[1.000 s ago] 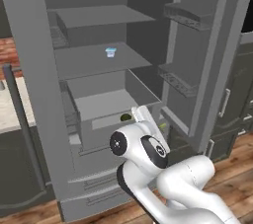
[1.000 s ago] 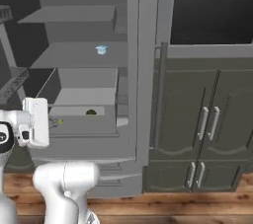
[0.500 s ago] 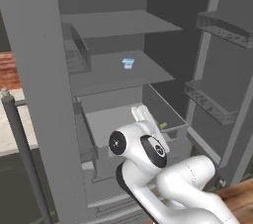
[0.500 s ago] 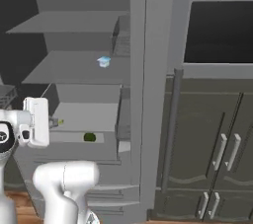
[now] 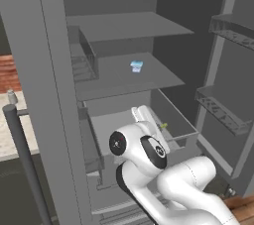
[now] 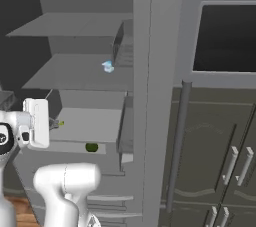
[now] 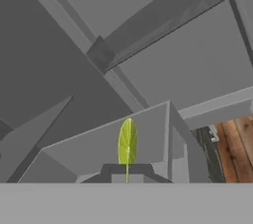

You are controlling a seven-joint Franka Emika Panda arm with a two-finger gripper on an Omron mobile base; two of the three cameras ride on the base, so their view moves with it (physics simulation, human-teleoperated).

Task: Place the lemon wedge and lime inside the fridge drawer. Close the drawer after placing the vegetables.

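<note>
Pincer (image 7: 127,171) clamped shut on the lemon wedge (image 7: 127,142), sliver standing upright between the tips, held over the open fridge drawer (image 5: 184,131). Seen from the right base, wedge (image 6: 61,123) at nine o'clock of the drawer (image 6: 95,126). Lime (image 6: 91,147) resting inside, near the front panel, at five o'clock from the wedge.

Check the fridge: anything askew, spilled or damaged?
Nothing stands out. The fridge drawer is pulled out, the lime lies in it, and the hand is shut on the lemon wedge.
</note>
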